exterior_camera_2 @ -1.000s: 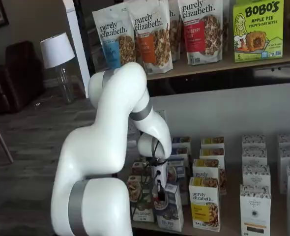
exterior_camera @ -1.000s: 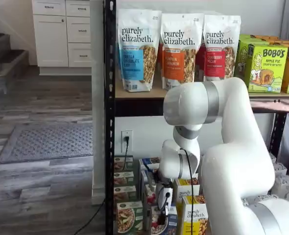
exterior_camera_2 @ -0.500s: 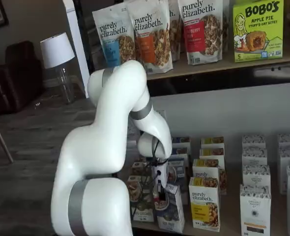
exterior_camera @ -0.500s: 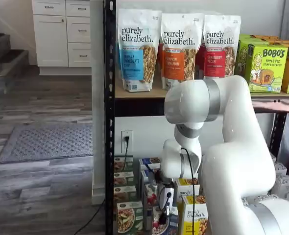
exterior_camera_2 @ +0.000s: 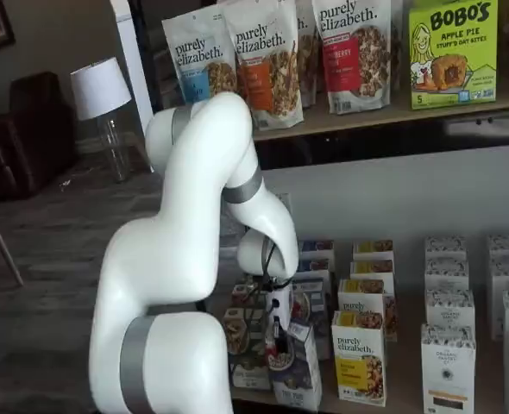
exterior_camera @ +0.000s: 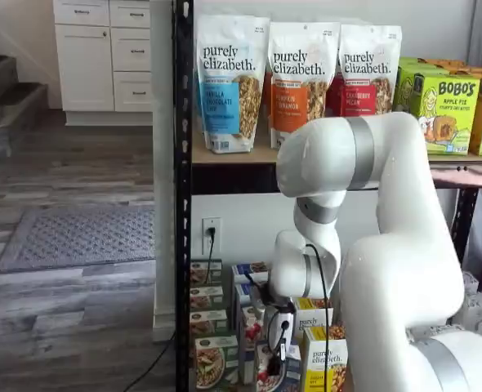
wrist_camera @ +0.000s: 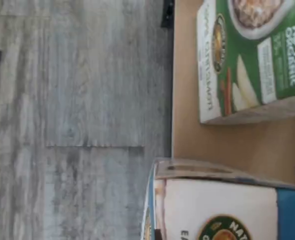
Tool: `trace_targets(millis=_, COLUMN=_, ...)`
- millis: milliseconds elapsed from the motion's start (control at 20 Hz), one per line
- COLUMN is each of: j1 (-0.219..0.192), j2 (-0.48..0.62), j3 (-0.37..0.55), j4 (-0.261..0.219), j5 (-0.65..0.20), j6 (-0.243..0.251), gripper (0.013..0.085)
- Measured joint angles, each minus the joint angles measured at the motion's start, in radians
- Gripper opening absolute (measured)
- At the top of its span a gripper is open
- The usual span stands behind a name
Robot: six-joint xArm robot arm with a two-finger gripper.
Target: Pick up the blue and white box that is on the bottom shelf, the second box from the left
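Note:
The blue and white box (exterior_camera_2: 299, 373) stands on the bottom shelf (wrist_camera: 222, 142), second in the front row, tipped slightly toward the room. Its white top and gold seal (wrist_camera: 222, 207) fill the near part of the wrist view, and its edge reaches past the shelf's front lip. My gripper (exterior_camera_2: 276, 338) hangs straight down over the box's top, black fingers closed on its upper edge. In a shelf view the gripper (exterior_camera: 278, 358) is low in front of the same box (exterior_camera: 290, 374), partly hidden by the cable.
A green-and-white carton (wrist_camera: 257, 55) stands right beside the box (exterior_camera_2: 241, 335). On its other side is a yellow "purely elizabeth" carton (exterior_camera_2: 359, 358). More cartons stand in rows behind. The rack's black post (exterior_camera: 182, 245) is close by. Grey plank floor (wrist_camera: 77, 120) lies in front.
The fingers have closed the last bit on the box's top. The arm's elbow has risen and shifted a little, and the box now leans slightly forward.

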Motion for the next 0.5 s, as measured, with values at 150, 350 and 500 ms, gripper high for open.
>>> trace_targets(millis=150, j1=-0.002, j2=-0.047, j3=0.065, j4=0.013, j5=-0.015, j6=-0.016, gripper=0.0450)
trace_targets(millis=350, j1=-0.004, j2=-0.135, j3=0.169, j4=0.030, j5=-0.024, j6=-0.034, gripper=0.0450)
trace_targets(millis=500, j1=-0.005, j2=-0.195, j3=0.234, j4=0.013, j5=-0.027, j6=-0.020, gripper=0.0450)
